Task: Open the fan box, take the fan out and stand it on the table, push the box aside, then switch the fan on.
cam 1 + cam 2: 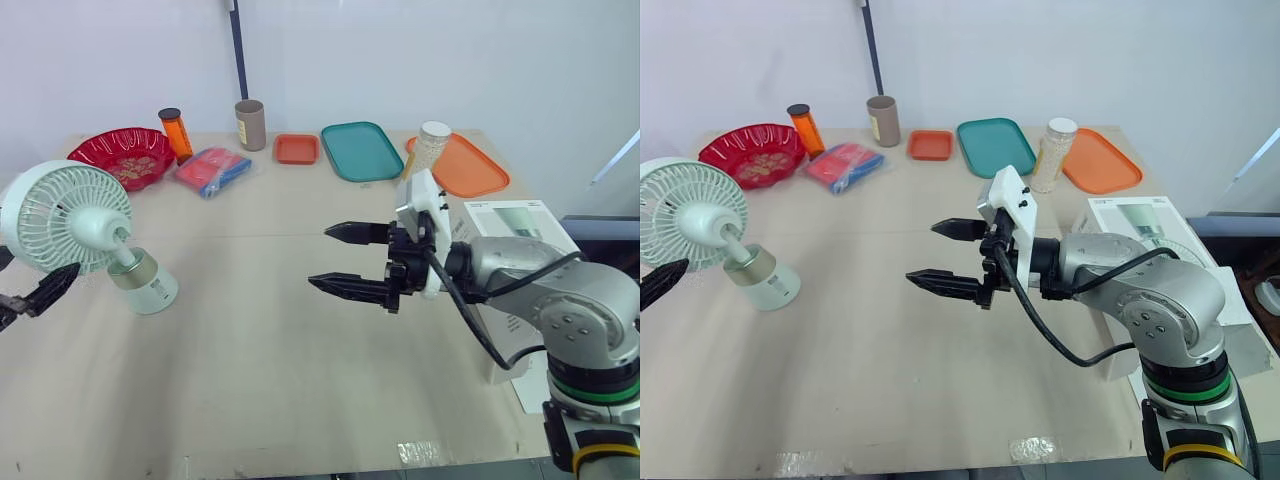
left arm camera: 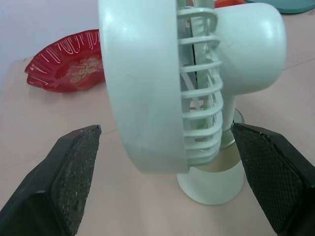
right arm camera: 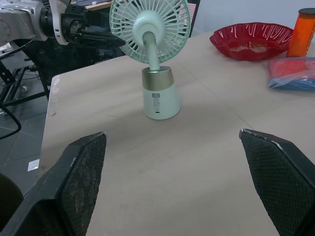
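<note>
The table (image 1: 260, 340) is pale wood and runs back to a white wall. The box (image 1: 1140, 215) lies flat at the table's right edge, just beside my right arm and well apart from the fan.

The fan (image 1: 70, 215) is out of the box and stands on its round base at the table's left side. Its stem leans and its pale green grille head faces left, toward my left arm.

My left gripper (image 2: 165, 130) is open wide. Its 2 fingers (image 2: 74, 167) sit on either side of the fan's head with a gap showing on each side, so they touch nothing. My right gripper (image 1: 320, 256) hangs over the middle of the table, also open and holding nothing. Its 2 fingertips point left toward the fan, well apart from it.

Along the back of the table, by size:
- A teal tray (image 1: 361, 151) lies near the middle.
- An orange tray (image 1: 470, 165) lies to its right.
- A red bowl (image 1: 122, 155) sits at the far left, behind the fan.
- A red and blue packet (image 1: 212, 170) lies right of the bowl.
- A small tray (image 1: 296, 149), also orange, sits just left of the teal tray.
- A jar (image 1: 431, 145) with a white lid stands at the orange tray's left edge.
- A brown cup (image 1: 250, 124) stands behind the packet.
- An orange bottle (image 1: 176, 134) with a dark cap stands just right of the bowl.
</note>
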